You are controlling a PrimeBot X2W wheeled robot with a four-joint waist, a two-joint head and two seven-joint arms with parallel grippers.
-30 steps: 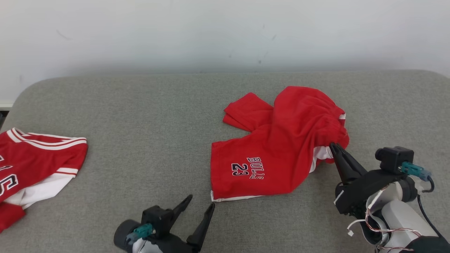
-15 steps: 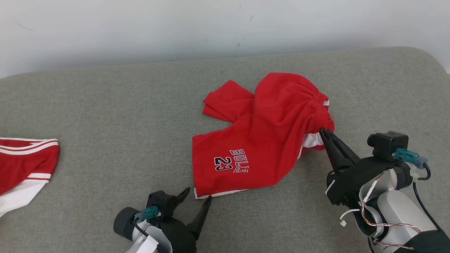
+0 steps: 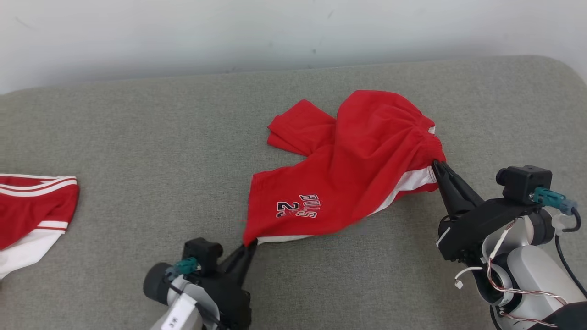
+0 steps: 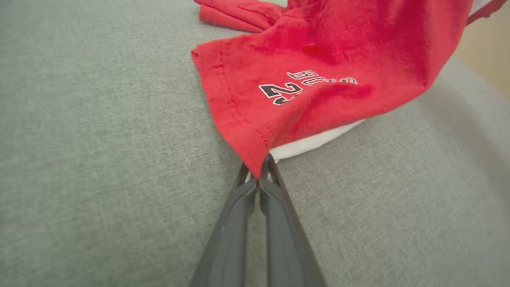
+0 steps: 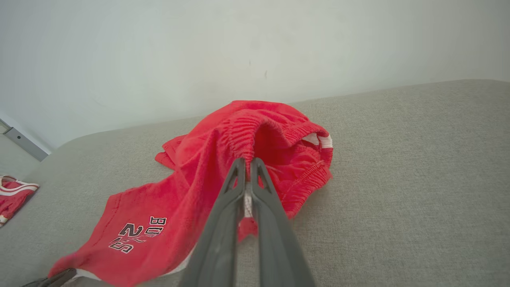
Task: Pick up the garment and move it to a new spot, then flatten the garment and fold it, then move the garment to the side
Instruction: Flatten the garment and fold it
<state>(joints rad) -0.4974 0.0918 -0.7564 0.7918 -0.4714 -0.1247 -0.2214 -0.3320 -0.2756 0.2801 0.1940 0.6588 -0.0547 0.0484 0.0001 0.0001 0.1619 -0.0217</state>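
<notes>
The red shorts (image 3: 362, 174) lie mid-frame, partly on the grey cushion (image 3: 137, 137). Their long axis runs diagonally. The left gripper (image 3: 250, 245) is clamped on the lower-left hem corner, and the right gripper (image 3: 435, 164) on the waistband at right.

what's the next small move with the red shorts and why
Probably re-grip the waistband with the right gripper while the left holds on: left gripper is shut on the red shorts at a hem corner, right gripper at the waistband, and the waistband end is held up off the grey cushion.
</notes>
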